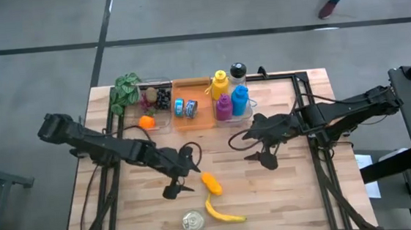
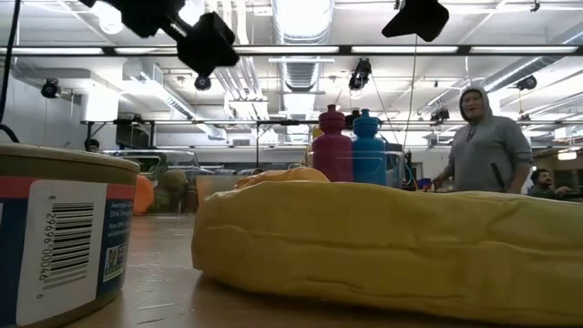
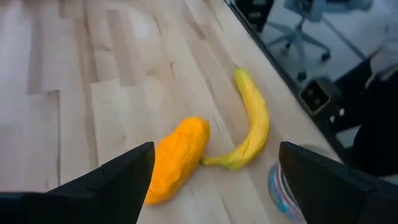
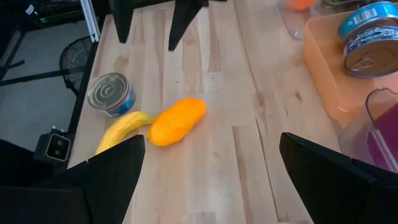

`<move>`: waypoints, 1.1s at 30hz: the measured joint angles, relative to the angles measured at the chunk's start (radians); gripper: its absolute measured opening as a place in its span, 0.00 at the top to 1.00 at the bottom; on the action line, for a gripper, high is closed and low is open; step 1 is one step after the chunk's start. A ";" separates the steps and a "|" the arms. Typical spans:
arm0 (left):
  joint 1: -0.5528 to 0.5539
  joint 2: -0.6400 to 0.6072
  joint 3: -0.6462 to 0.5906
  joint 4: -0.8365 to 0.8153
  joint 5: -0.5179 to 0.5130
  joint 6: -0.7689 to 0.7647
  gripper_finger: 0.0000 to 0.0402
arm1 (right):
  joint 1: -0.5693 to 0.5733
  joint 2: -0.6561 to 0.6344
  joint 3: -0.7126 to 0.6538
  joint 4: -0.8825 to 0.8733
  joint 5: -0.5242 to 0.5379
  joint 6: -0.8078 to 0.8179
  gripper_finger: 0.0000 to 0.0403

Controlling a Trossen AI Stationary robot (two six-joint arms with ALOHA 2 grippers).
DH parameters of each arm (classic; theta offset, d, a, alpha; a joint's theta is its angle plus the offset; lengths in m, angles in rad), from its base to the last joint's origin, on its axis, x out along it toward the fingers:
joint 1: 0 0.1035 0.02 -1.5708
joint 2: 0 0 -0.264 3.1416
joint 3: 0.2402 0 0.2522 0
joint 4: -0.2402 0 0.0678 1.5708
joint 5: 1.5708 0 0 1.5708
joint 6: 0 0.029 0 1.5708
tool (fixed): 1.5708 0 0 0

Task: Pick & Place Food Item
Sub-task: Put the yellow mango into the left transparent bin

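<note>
The left claw [image 1: 182, 173] hangs above the wooden bench [image 1: 292, 189] with its fingers spread wide and nothing between them, just beside the orange food item [image 1: 211, 183], which looks like a mango-shaped toy and is probably the piece to be picked. That item lies flat near the bench's front middle, with its end touching or nearly touching the stem of the one banana [image 1: 223, 213]; one tin can [image 1: 192, 221] stands just beside the banana. The right claw [image 1: 256, 147] is also spread and empty, hovering near the middle of the bench, apparently waiting. Along the far edge the goods are sorted by kind, which suggests each tray is a drop-off place: a clear bin [image 1: 154, 98] holds dark grapes and other fruit, with one small orange fruit [image 1: 146, 122] by its front edge; an orange tray [image 1: 196, 121] holds two cans; a clear container holds four bottles [image 1: 230, 95], yellow, white-and-black, magenta and blue. A leafy green [image 1: 123, 90] lies at the far left corner.
</note>
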 joint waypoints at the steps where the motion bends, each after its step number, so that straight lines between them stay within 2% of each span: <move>1: 0.000 0.013 0.000 0.002 0.004 0.016 0.14 | 0.000 0.000 0.000 0.000 0.001 0.001 0.08; 11: 0.043 0.203 0.010 0.101 0.085 0.058 0.15 | 0.000 0.000 0.000 0.003 0.035 0.001 0.08; 20: 0.054 0.368 0.100 0.112 0.120 0.125 0.15 | 0.000 0.000 0.000 0.001 0.035 -0.003 0.08; 33: 0.060 0.405 0.127 0.110 0.125 0.126 0.16 | 0.000 0.000 0.000 0.000 0.036 -0.030 0.08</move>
